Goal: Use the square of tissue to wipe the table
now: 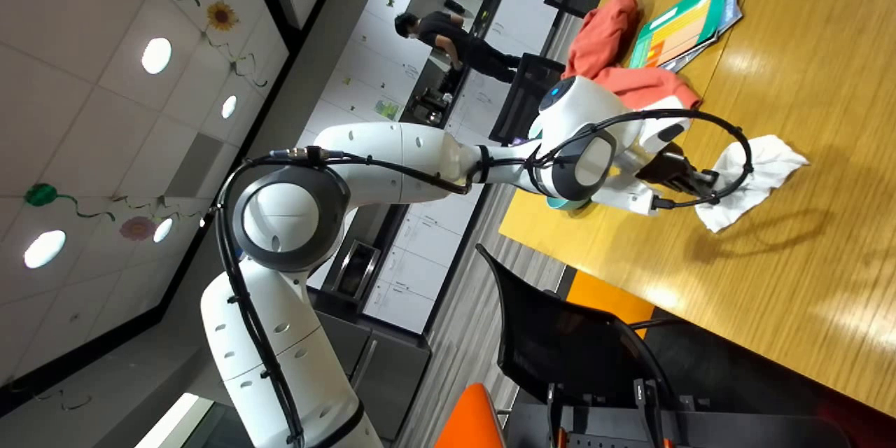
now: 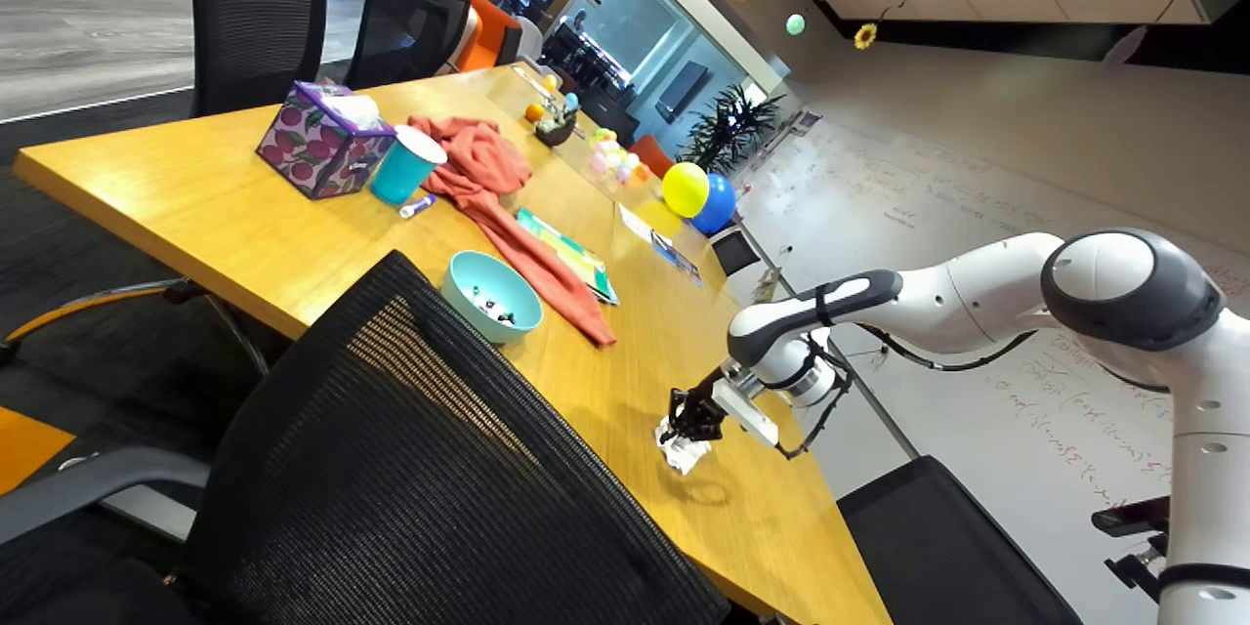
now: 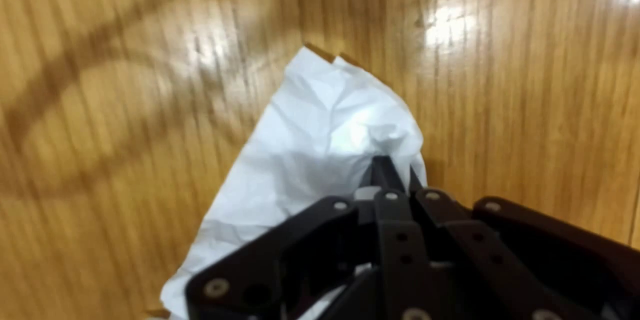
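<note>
The square of tissue (image 1: 764,169) is white and crumpled and lies against the yellowish-tan wooden table (image 1: 805,70). My gripper (image 1: 708,185) is low over the table, with its fingers pointing down into the tissue. In an exterior view the tissue (image 2: 684,454) spreads out under the dark gripper (image 2: 687,422). In the wrist view the fingertips (image 3: 400,172) are close together with a fold of the tissue (image 3: 300,160) between them. Most of the tissue fans out to the left of the fingers. Part of it is hidden under the gripper. The table (image 3: 525,85) surrounds it.
A red-orange cloth (image 2: 479,156) and booklets (image 2: 571,254) lie on the table. A teal bowl (image 2: 469,308) with small items, a blue cup (image 2: 400,174), a marker (image 2: 418,206) and a tissue box (image 2: 312,142) stand farther along. A black chair (image 2: 439,469) is at the edge.
</note>
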Robot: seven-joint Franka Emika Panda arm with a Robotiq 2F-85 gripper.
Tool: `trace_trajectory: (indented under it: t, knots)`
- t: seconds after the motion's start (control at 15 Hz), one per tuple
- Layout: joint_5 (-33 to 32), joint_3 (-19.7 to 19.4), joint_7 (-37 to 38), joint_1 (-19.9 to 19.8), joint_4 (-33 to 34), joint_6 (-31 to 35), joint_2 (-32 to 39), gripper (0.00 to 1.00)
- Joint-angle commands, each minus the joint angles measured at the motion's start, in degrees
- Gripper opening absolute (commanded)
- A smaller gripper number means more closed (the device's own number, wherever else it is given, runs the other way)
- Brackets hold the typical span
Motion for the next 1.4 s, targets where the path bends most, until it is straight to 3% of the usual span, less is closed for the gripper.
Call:
trace_trajectory:
  t: [0.0, 0.2, 0.47, 0.67, 0.93, 1.0, 1.07, 1.33]
  knots:
    - [1.46, -2.35, 5.14, -1.09, -1.29, -0.65, 0.5, 0.0]
    - [2.15, -2.68, 6.8, -1.72, -1.53, -1.11, -0.14, 0.0]
    - [2.67, -4.32, 8.37, -1.39, -6.38, 3.28, -5.84, 0.0]
    - [2.18, -9.64, 14.61, 0.43, -10.49, 7.22, -9.93, 0.0]
    - [0.85, -15.37, 20.08, 1.39, -11.82, 6.12, -12.48, 0.0]
    - [0.82, -15.85, 20.54, 1.27, -11.92, 5.82, -12.86, 0.26]
    - [0.74, -16.29, 20.88, 1.21, -11.95, 5.57, -13.09, 0.27]
    - [0.81, -16.51, 21.49, 1.02, -11.95, 5.08, -13.52, 0.56]
